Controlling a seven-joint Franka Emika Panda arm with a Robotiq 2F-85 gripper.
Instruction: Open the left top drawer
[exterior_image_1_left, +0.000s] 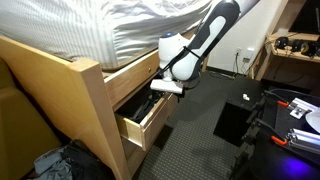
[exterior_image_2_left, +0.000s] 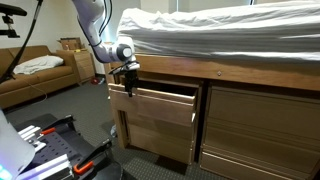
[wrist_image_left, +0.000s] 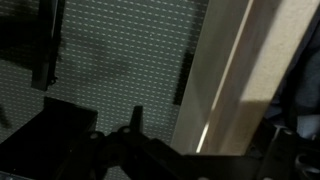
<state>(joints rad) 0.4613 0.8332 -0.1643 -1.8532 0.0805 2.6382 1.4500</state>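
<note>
The left top drawer (exterior_image_1_left: 138, 128) is standing partly pulled out of the bed frame (exterior_image_1_left: 95, 100), but the opening has barely begun. I judge that nearly all of the travel is left, and then the release.

The gripper (exterior_image_2_left: 128, 80) is sitting at the top edge of the drawer front (exterior_image_2_left: 160, 112), at its outer corner, with the drawer body extending below and beside it. The fingers are reaching down over that edge. They are standing apart, not clamping the wood.

Directly beneath the gripper the drawer interior (exterior_image_1_left: 140, 106) is showing dark. Its contents look like dark clothing. The mattress (exterior_image_1_left: 130, 30) is lying above the gripper.
</note>
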